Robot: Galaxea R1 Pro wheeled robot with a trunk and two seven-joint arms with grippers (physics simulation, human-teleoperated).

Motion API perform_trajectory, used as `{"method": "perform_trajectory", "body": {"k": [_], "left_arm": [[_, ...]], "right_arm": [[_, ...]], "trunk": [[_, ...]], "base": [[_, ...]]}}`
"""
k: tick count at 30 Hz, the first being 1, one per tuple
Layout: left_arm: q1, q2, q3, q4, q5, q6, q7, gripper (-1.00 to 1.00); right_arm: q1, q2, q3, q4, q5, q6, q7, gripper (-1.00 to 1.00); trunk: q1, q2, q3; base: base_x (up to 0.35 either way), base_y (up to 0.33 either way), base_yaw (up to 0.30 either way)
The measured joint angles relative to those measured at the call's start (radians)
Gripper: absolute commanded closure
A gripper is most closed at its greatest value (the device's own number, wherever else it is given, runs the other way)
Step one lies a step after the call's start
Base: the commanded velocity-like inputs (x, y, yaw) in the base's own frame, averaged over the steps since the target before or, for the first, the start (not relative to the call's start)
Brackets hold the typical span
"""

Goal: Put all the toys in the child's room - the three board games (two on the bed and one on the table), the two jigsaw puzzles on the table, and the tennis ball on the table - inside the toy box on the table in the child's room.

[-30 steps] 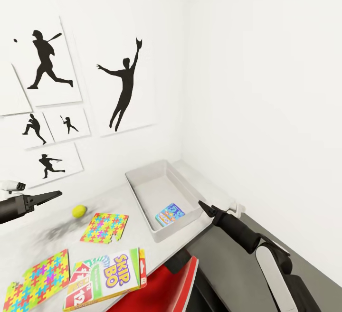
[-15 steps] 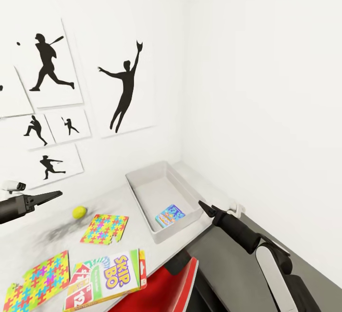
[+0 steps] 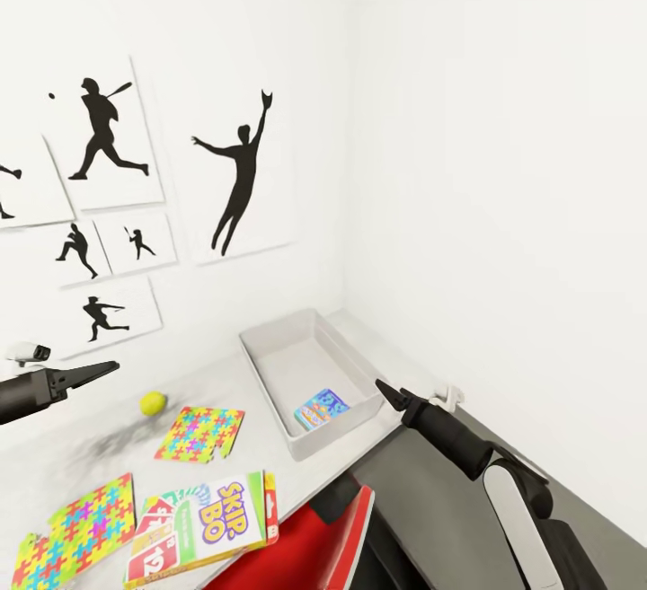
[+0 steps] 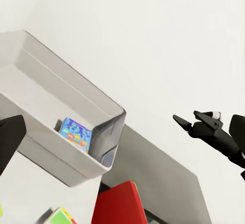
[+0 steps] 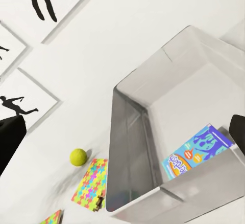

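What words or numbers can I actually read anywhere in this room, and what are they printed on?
"SKIP-BO": on the Skip-Bo game box lying on the table.
"12": on the red card art at that box's corner.
The blue game box in the toy box: printing too small to read.

Bright, even, sharp renders; soft smudged shadows on the table (image 3: 225,374).

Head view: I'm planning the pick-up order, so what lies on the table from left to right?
Jigsaw puzzle at the table's near edge → tennis ball → second jigsaw puzzle → toy box holding the blue board game.
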State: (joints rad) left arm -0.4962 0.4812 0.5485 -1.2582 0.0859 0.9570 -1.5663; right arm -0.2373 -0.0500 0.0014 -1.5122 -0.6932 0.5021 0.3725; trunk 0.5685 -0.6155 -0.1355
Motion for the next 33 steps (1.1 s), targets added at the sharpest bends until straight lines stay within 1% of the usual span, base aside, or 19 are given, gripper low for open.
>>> {"method": "perform_trajectory", "body": {"k": [12, 16, 19, 24, 33], "left_arm": [[0.000, -0.007, 0.000, -0.001, 0.000, -0.001, 0.000, -1.00], [0.000, -0.007, 0.001, -0.001, 0.000, -0.002, 0.000, -1.00], [0.000, -0.007, 0.000, -0.001, 0.001, -0.022, 0.000, -1.00], [0.000, -0.007, 0.001, 0.000, 0.001, -0.031, 0.000, -1.00], [0.000, -0.007, 0.000, 0.000, 0.001, -0.033, 0.000, -1.00]], "right_arm": [[0.000, -0.001, 0.000, 0.000, 0.000, -0.008, 0.000, -1.00], [0.000, -0.001, 0.000, 0.000, 0.000, -0.020, 0.000, -1.00], [0.000, -0.001, 0.000, 0.000, -0.001, -0.024, 0.001, -1.00], [0.000, -0.001, 0.000, 0.000, -0.001, -0.026, 0.000, -1.00], [-0.001, -0.001, 0.001, -0.001, -0.001, -0.026, 0.000, -1.00]], "trunk": [[0.000, 0.000, 0.020], [0.000, 0.000, 0.027], [0.000, 0.000, 0.031], [0.000, 0.000, 0.040], [0.000, 0.000, 0.051]], "base": [[-0.016, 0.000, 0.001], [-0.201, 0.000, 0.046], [-0.301, 0.000, 0.073], [-0.301, 0.000, 0.107], [-0.102, 0.000, 0.190]]}}
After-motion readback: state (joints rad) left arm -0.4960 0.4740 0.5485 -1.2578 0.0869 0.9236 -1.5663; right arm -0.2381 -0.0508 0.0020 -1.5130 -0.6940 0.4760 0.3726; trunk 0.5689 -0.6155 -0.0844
